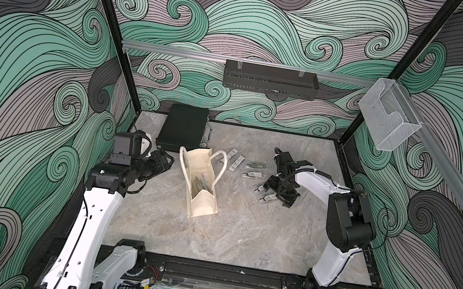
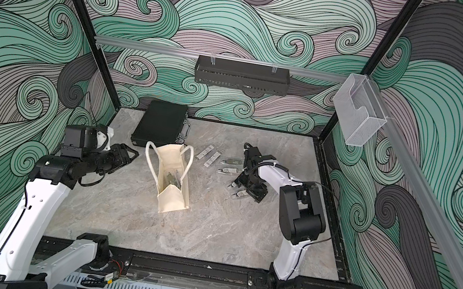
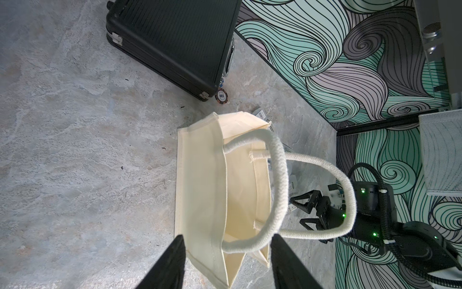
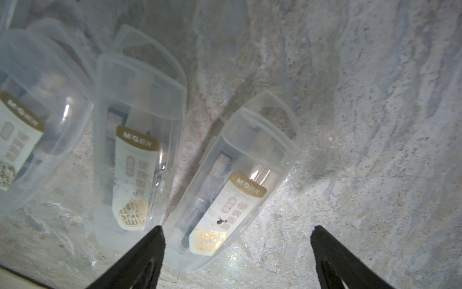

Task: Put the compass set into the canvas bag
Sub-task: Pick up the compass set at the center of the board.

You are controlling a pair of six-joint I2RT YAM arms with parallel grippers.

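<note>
Hovering low over the grey surface (image 1: 241,231), the right hand (image 4: 237,226) is seen with its jaws spread wide and nothing yet pinched. The compass set (image 4: 232,187), a clear plastic case with a printed label, lies flat on the surface directly beneath and ahead of this hand. In the right wrist view its near end is framed between the jaws. Its long axis is judged to run away from the hand at a slight slant, so the jaws are set across its short width. The case sits off-centre, close against one finger (image 4: 140,257), while a clear gap is left on the other side. Whether that finger touches it cannot be told. A neighbouring case (image 4: 135,140) lies just beside the targeted one, and a clean descent is likely needed so that it is not caught. The canvas bag (image 1: 202,203) stands upright with its mouth open, to the left of the right hand and between the two arms. Something is already seen inside it in both top views. The left hand (image 3: 228,237) is held at the bag's left side, jaws partly spread and apparently empty. The right arm is plainly the nearer one to the case, so a closing grasp followed by a leftward carry to the bag is judged to come next.
</note>
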